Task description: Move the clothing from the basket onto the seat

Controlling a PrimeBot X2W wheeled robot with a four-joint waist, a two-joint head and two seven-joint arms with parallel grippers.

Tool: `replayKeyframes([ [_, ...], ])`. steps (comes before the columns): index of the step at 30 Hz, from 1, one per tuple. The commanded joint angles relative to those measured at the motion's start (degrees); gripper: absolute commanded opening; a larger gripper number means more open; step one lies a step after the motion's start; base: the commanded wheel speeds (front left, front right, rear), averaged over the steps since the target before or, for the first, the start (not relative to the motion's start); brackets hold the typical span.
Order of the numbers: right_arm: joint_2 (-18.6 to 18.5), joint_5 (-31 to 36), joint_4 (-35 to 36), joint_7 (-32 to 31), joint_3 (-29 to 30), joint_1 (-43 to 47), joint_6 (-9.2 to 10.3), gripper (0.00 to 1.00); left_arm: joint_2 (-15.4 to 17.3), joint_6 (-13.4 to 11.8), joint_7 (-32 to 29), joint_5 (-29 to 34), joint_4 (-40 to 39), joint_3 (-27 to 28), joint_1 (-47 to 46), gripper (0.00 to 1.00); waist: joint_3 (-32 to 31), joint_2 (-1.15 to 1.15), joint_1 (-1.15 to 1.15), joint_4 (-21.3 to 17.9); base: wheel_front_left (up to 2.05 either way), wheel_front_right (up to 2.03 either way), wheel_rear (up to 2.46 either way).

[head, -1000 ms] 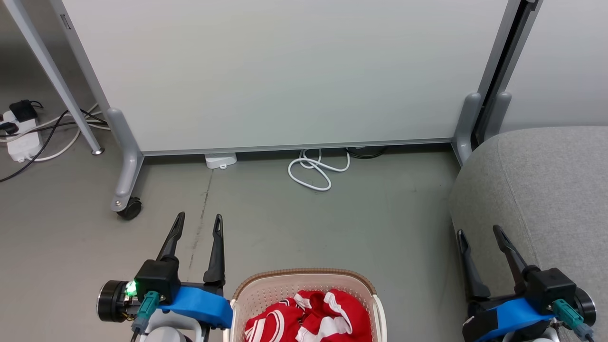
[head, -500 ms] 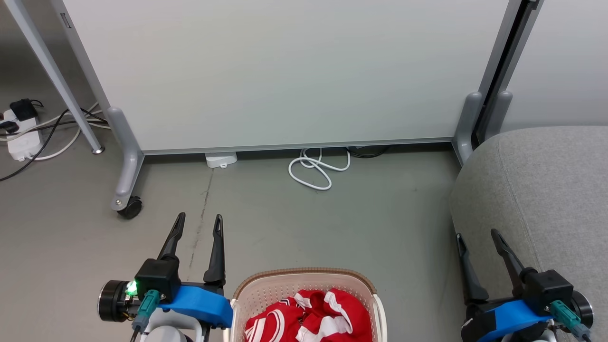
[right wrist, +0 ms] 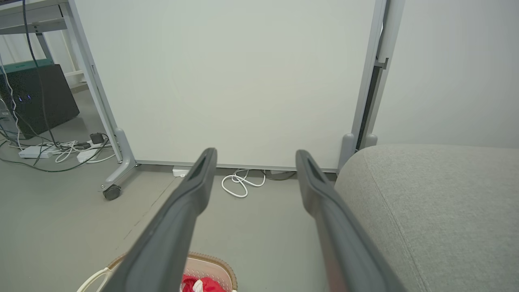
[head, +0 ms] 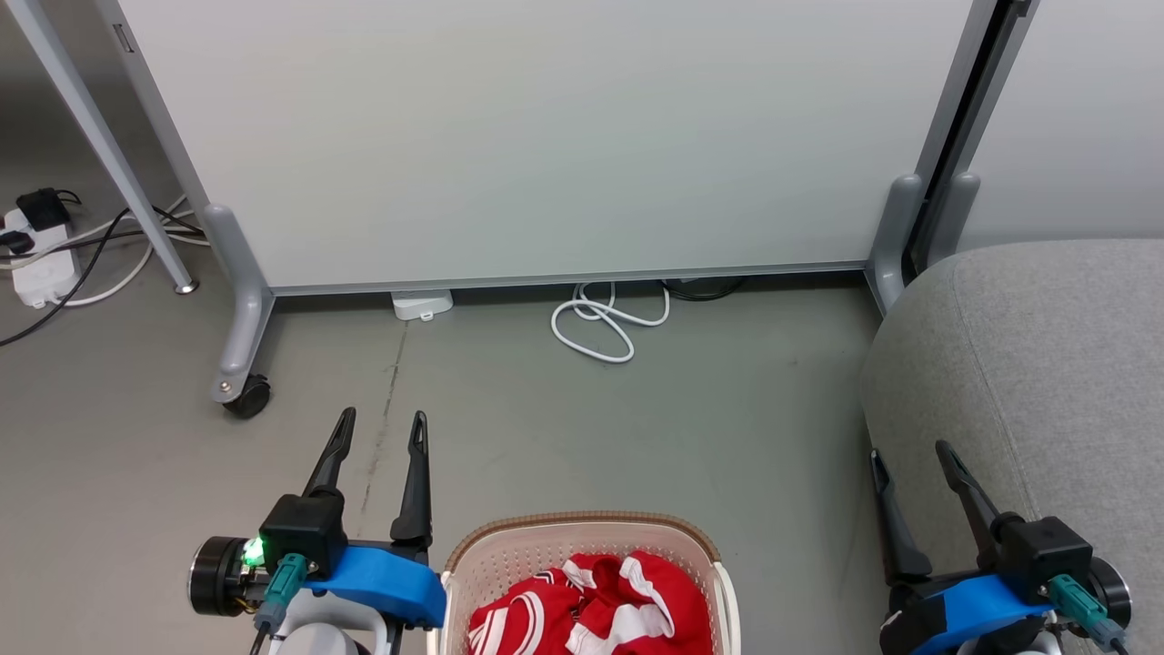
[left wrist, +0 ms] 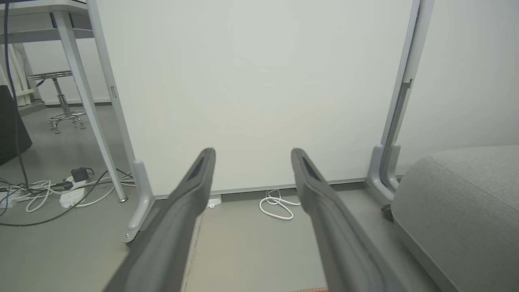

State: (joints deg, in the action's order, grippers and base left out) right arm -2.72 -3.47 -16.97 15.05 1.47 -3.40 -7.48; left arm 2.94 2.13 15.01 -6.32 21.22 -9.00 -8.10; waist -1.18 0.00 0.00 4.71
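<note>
Lying crumpled in the basket (head: 582, 521) at the near edge of the head view, the clothing (head: 591, 609) is a heap of bright red soft fabric with white stripes and trim. The folds hide any print, so nothing on it can be read. The basket is cream plastic pierced all over with small holes. Its curved rim is brown with a woven look, and a white handle shows on its right side. It stands on the smooth grey floor (head: 637, 428) between the two claws.

The left claw (head: 383, 416) hovers just left of the basket. Its two long dark fingers are spread apart and hold nothing, and they point toward the far partition (head: 546, 136). The right claw (head: 908, 449) is at the near right, fingers likewise apart and empty. In the head view they overlap the left edge of the seat (head: 1046, 364), though whether they touch it cannot be told.

The seat is large and light grey, upholstered in a coarse-woven cloth, with a rounded corner and a stitched seam. It lies to the right of the basket, well apart from it, with bare floor between.

The partition is a pale matte panel in a grey metal frame on curved feet, with a black caster (head: 247, 398) at its left foot. A white cable (head: 605, 327) lies coiled on the floor at its base. At the far left sits a white power strip (head: 36, 264) — a dark plug in it, cords trailing.
</note>
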Motion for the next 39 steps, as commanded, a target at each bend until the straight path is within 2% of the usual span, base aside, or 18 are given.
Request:
replayKeyframes([
  [1, -0.3, -0.29, -0.07, 0.2, -0.07, -0.42, -0.03, 1.0, -0.05, 0.27, 0.26, 0.06, 0.18, 0.09, -0.7, 1.0, 0.08, 0.0, 0.0, -0.09, 0.0, 0.0, 0.0],
  [11, -0.3, 0.02, 0.52, 0.2, -0.51, -1.1, -0.03, 1.0, -0.04, 1.36, 0.25, 0.95, 3.28, -1.55, -2.07, 1.0, 1.39, 0.0, 0.0, -1.48, 0.0, 0.0, 0.0],
  [22, -0.28, 0.17, 2.28, 0.2, -0.6, -3.45, -0.03, 1.0, -0.05, 3.0, 0.21, 1.2, 9.55, -5.47, -8.38, 1.0, 7.58, 0.0, 0.0, -3.43, 0.0, 0.0, 0.0],
  [33, -0.27, -0.36, 4.46, 0.2, -2.25, -9.06, -0.03, 1.0, 0.04, 4.12, 0.21, 2.99, 20.53, -11.68, -18.12, 1.0, 18.02, 0.0, 0.0, -6.75, 0.0, 0.0, 0.0],
  [39, -0.27, -0.36, 5.44, 0.2, -3.22, -12.43, -0.03, 1.0, 1.6, 4.8, 0.21, 5.04, 27.87, -14.65, -24.3, 1.0, 23.65, 0.0, 0.0, -8.68, 0.0, 0.0, 0.0],
])
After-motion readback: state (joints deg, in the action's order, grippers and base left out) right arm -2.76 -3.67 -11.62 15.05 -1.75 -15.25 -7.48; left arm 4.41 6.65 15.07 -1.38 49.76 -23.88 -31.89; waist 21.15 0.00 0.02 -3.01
